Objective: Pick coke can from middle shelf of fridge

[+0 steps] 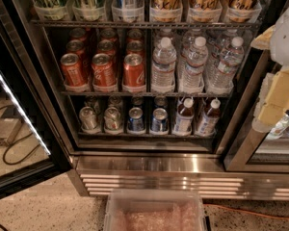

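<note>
The fridge (135,163) stands open in front of me. Its middle shelf (144,94) holds red coke cans in three rows on the left; the front ones are the left can (73,70), the middle can (103,70) and the right can (134,70). Each stands upright in a clear cup. Clear water bottles (163,64) fill the right half of that shelf. My gripper (272,107), white and pale yellow, hangs at the right edge of the view, outside the fridge, to the right of the bottles and far from the cans. It holds nothing that I can see.
The glass door (19,114) is swung open at the left. The top shelf holds tall cans (127,4). The lower shelf holds silver cans (88,118), blue cans (135,120) and small bottles (184,115). A clear plastic bin (154,211) sits on the floor below the ribbed grille (164,183).
</note>
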You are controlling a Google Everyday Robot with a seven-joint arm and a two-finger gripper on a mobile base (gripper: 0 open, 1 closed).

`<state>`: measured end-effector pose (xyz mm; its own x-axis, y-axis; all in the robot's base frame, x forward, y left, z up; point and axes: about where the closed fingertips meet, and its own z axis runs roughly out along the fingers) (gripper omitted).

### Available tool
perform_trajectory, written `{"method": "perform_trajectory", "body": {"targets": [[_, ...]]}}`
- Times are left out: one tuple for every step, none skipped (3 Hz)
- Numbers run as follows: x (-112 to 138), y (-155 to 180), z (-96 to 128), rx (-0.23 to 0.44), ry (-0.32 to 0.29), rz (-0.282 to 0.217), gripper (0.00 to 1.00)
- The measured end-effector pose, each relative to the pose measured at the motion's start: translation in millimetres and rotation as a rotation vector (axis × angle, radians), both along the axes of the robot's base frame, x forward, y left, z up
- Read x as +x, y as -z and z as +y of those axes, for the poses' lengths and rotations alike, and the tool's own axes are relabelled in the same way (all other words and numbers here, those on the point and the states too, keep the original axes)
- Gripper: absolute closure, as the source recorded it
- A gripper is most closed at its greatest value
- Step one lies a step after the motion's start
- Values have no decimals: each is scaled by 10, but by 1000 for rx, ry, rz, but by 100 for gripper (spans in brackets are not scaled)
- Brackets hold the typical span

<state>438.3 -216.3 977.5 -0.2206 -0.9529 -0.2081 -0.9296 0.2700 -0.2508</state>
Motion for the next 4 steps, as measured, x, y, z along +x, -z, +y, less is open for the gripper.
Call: {"method": "perform_trajectory", "body": {"targets": [[0,-1,0,0,0,0,0],[-34,-111,16,-10,11,-41,0],[-120,54,33,52,2,-64,0],[-119,440,178,205,-36,-37,0]]}}
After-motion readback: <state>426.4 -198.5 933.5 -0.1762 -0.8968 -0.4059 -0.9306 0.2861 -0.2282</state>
